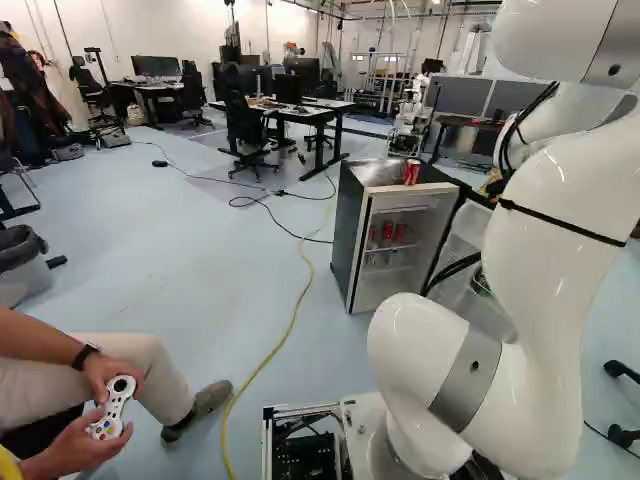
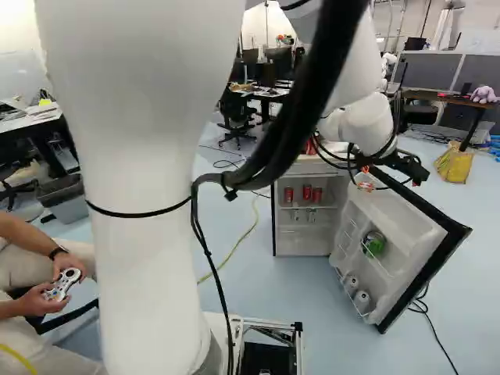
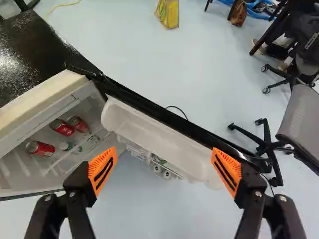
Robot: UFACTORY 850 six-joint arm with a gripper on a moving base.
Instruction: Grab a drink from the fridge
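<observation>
In the right base view my gripper hangs over the top of the swung-out fridge door. The wrist view shows the gripper open, nothing between its orange pads, the door's white inner side beyond them. Three red cans lie or stand on a shelf inside the fridge, off beyond one finger. The same red cans show in the right base view. Another red can stands on top of the fridge. Low in the door are a green item and two pale cans.
A seated person holding a controller is at the left of the left base view. A yellow cable and black cables cross the floor. Beyond the door are an office chair and a yellow bag. Desks and another robot stand farther back.
</observation>
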